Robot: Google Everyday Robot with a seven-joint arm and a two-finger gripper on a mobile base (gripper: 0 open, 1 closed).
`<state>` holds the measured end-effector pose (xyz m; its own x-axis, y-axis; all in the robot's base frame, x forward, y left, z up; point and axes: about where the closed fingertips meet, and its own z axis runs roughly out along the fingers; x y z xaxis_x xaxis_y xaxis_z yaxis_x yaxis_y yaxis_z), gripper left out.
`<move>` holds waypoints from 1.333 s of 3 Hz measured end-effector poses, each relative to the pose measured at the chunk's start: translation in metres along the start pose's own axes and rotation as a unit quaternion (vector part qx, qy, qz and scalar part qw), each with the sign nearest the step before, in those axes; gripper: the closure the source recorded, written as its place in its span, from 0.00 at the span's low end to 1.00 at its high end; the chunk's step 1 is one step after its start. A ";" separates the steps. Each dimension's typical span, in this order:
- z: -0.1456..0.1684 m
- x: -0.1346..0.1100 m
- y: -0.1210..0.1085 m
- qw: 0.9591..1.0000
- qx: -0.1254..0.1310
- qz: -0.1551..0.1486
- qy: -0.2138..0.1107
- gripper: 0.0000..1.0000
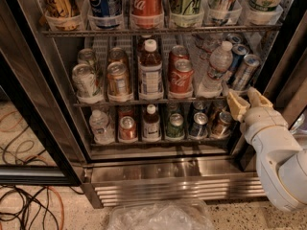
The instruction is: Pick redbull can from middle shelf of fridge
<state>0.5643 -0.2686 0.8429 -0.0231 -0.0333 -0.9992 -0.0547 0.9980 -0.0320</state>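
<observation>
Three redbull cans [245, 72] in file at right end of middle shelf [163, 100], gripper [244, 104] just below them, fingers [234, 105] spread, empty

Slim blue-and-silver aluminium redbull can [246, 71], shown leaning, silver top uppermost, at the far right end of the thin grey wire middle shelf [124, 101] inside the stainless steel fridge [182, 172]. The cream two-finger gripper [244, 102] is seen just below the can, fingers parted.
</observation>
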 end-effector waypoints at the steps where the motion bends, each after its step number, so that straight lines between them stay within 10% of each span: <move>1: 0.002 0.001 0.002 1.000 0.000 -0.001 0.002 0.35; 4: 0.020 0.009 0.009 1.000 0.007 0.011 0.006 0.37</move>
<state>0.5832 -0.2592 0.8329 -0.0354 -0.0126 -0.9993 -0.0410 0.9991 -0.0112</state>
